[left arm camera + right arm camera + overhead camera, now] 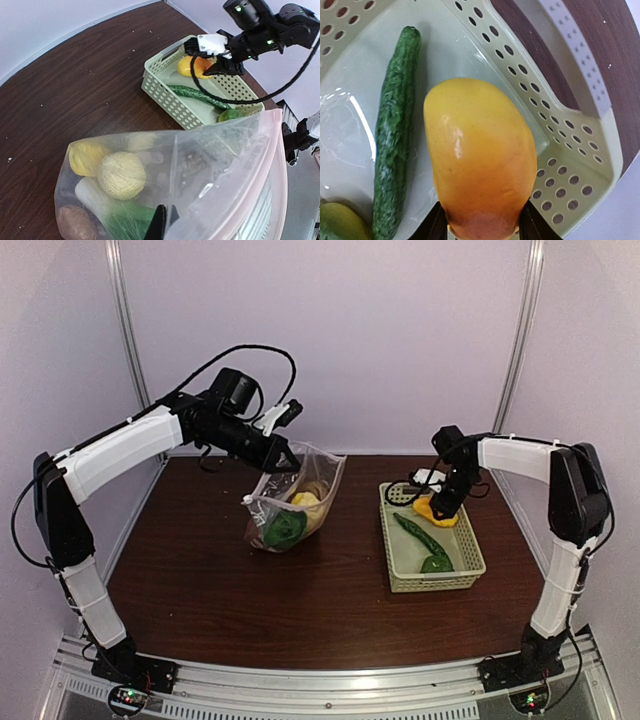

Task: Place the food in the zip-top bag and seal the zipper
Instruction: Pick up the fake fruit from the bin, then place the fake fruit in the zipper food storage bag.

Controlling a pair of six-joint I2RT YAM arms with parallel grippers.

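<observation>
My left gripper point(283, 458) is shut on the upper edge of the clear zip-top bag point(295, 502) and holds its mouth up above the table. In the left wrist view the gripper point(167, 225) pinches the bag point(220, 170), and the pinkish zipper strip point(280, 165) runs along the edge. Inside lie two yellow lemons point(121, 175), a brown round one point(75, 225) and green bok choy point(120, 220). My right gripper point(440, 502) is shut on the orange piece point(480, 155), just above the far end of the basket. A cucumber point(395, 135) and a green pepper point(436, 564) lie in the basket.
The pale green lattice basket point(470, 560) stands at the right of the dark wooden table point(200, 570). The bag hangs at the table's middle, left of the basket. White walls close the back and sides.
</observation>
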